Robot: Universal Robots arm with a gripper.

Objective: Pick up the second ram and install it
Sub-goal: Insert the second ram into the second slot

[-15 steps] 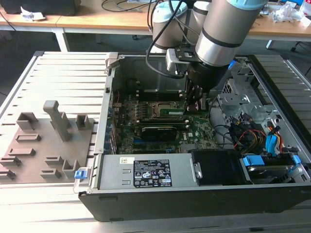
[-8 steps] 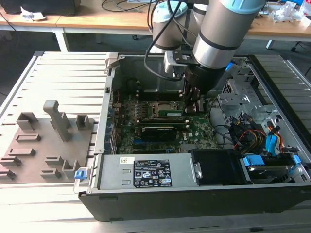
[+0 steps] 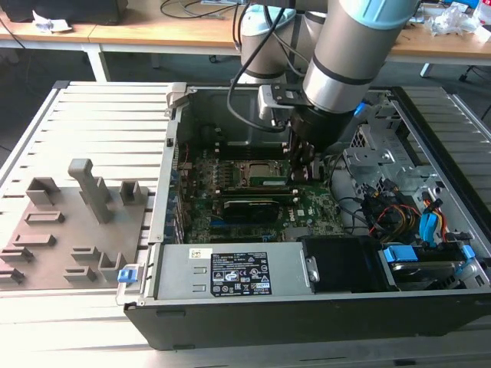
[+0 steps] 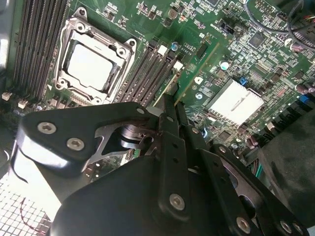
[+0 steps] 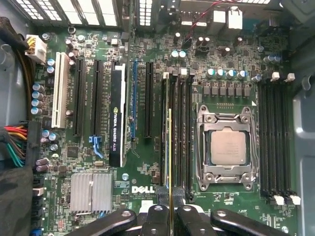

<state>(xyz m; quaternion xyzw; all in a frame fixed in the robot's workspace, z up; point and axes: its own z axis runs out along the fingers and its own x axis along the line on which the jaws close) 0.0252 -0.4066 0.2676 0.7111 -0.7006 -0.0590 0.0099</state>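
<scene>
The second ram (image 5: 170, 147) is a thin green stick seen edge-on, standing over the black memory slots (image 5: 181, 132) beside the CPU socket (image 5: 228, 147). My gripper (image 5: 170, 210) is shut on its near end, one black finger on each side. In the second wrist view the stick (image 4: 197, 73) runs away from the fingers (image 4: 165, 115) along the slots; whether it sits in a slot I cannot tell. In the exterior view my gripper (image 3: 301, 170) reaches down inside the open computer case, and the green stick (image 3: 268, 182) lies just in front of the socket (image 3: 257, 170).
A black expansion card (image 5: 117, 118) stands in a slot a few slots from the stick. A silver heatsink (image 5: 91, 191) and coloured cables (image 3: 399, 215) lie nearby. The power supply (image 3: 230, 276) bounds the case front. Grey holder blocks (image 3: 77, 222) stand on the slatted table at the exterior view's left.
</scene>
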